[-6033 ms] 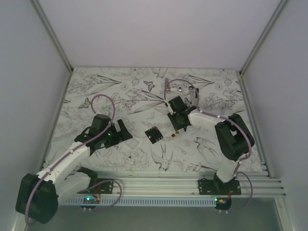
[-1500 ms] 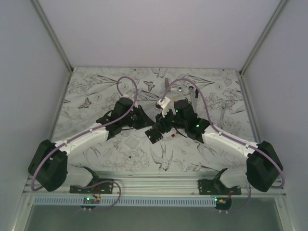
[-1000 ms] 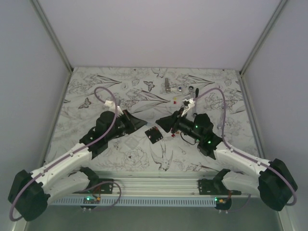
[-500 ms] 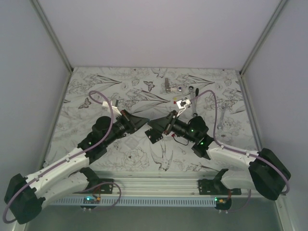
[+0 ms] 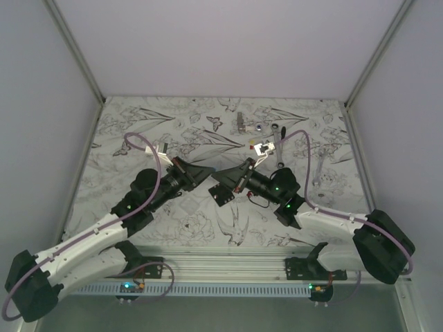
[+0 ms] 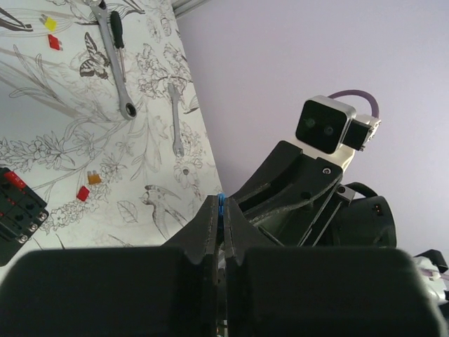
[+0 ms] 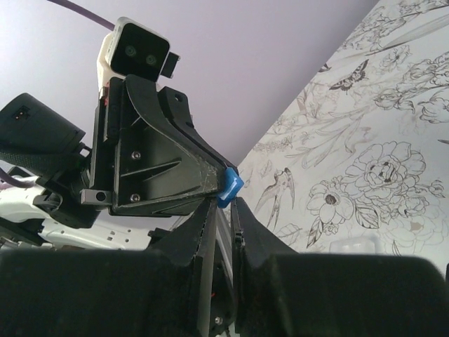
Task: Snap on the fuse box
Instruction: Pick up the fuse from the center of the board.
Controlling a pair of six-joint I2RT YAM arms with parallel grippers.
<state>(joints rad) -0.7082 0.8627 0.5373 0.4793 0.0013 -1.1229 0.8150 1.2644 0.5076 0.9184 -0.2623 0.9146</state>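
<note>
The left gripper (image 6: 219,216) clamps a tiny blue fuse (image 7: 230,185); the right gripper (image 7: 222,205), jaws nearly together, meets it, grasp unclear. The fuse box (image 6: 17,210) is cut off at the frame edge.

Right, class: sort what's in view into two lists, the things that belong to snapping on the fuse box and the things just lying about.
Belongs to the job:
- fuse box
- blue fuse, pinched in the left fingers

Just lying about:
- ratchet wrench
- small spanner
- loose yellow fuse
- loose red fuse
- loose orange fuse
</note>
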